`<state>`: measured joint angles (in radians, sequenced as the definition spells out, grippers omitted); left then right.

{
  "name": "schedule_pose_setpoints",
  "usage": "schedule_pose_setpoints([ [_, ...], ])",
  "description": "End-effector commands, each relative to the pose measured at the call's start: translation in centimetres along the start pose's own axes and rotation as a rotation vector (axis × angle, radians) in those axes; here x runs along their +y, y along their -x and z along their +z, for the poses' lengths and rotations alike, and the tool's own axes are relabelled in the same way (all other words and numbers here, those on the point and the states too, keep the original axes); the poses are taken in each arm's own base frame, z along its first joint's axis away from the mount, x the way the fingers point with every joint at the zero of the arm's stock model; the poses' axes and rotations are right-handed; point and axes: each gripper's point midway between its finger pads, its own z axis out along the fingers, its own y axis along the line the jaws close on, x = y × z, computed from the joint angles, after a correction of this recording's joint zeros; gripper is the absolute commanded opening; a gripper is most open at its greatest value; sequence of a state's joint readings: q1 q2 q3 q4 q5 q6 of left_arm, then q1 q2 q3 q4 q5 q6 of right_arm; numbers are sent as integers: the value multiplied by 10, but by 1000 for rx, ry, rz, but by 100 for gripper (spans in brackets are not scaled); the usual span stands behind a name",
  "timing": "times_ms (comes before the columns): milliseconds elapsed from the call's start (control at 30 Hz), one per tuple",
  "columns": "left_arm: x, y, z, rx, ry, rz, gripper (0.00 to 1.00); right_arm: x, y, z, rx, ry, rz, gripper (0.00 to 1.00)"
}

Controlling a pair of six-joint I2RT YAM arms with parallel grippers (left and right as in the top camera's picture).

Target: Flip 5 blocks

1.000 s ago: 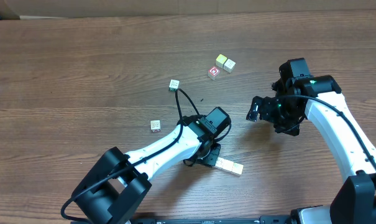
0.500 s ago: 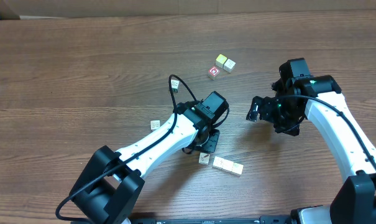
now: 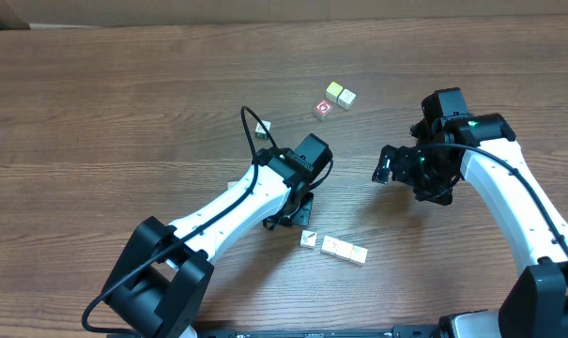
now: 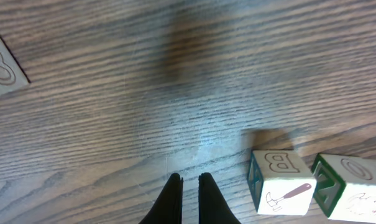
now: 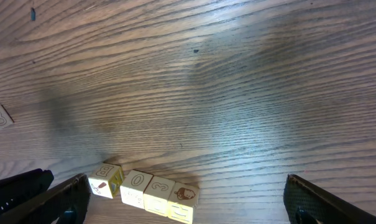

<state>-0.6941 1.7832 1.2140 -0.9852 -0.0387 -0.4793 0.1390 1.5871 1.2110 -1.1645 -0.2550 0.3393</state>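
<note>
Three pale wooden blocks (image 5: 160, 193) lie in a row near the table's front, also seen from above (image 3: 345, 251). A fourth block (image 3: 309, 238), with a "B" on top and a hammer on its side (image 4: 279, 183), rests at the row's left end. My left gripper (image 4: 189, 186) is shut with nothing between its fingers and hovers over bare wood to the left of that block (image 3: 293, 214). Another pale block (image 3: 262, 129) lies further back, partly behind a cable. My right gripper (image 3: 403, 174) hangs wide open, high above the table, holding nothing (image 5: 186, 182).
A yellow-topped cube, a white-topped cube and a red-framed cube (image 3: 323, 109) sit at the back. One more small cube (image 3: 233, 186) shows beside the left arm, and its corner shows in the left wrist view (image 4: 1, 65).
My left gripper has closed fully and drawn back up and to the left, away from the row. The "B" block now lies uncovered beside the row. The right arm has stayed still.
</note>
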Motion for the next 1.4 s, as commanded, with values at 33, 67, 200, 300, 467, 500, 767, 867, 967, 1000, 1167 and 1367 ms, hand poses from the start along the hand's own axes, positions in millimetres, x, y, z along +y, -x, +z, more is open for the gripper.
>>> schedule_pose_setpoints([
  [33, 0, -18, 16, 62, 5, -6, 4, 4, 5, -5, -20, 11, -15, 100],
  [67, -1, -21, 19, 73, -3, -4, 4, 4, 5, -5, -20, 10, -14, 100],
  [200, -10, -27, 28, 95, -55, 0, 4, 4, 5, -5, -20, 10, -14, 100],
  [300, -23, -26, 28, 91, -113, 36, 4, 4, 5, -5, -20, 11, -14, 100],
  [467, -35, -30, 28, 88, -131, 73, 4, 4, 5, -5, -20, 10, -14, 100],
  [500, -37, -31, 28, 88, -132, 80, 4, 4, 5, -5, -20, 10, -14, 100],
  [767, -43, -35, 27, 90, -130, 78, 4, 4, 5, -5, -19, 10, -14, 100],
  [867, -43, -35, 27, 88, -131, 77, 4, 4, 5, -5, -18, 10, -13, 100],
  [967, -45, -34, 27, 84, -139, 72, 4, 4, 5, -5, -18, 10, -13, 100],
  [1000, -46, -33, 27, 81, -142, 70, 4, 4, 5, -5, -18, 10, -13, 100],
  [1167, -50, -29, 27, 67, -164, 68, 4, 4, 5, -5, -18, 10, -14, 100],
  [1367, -53, -30, 26, 71, -179, 69, 4, 4, 5, -5, -20, 10, -14, 100],
])
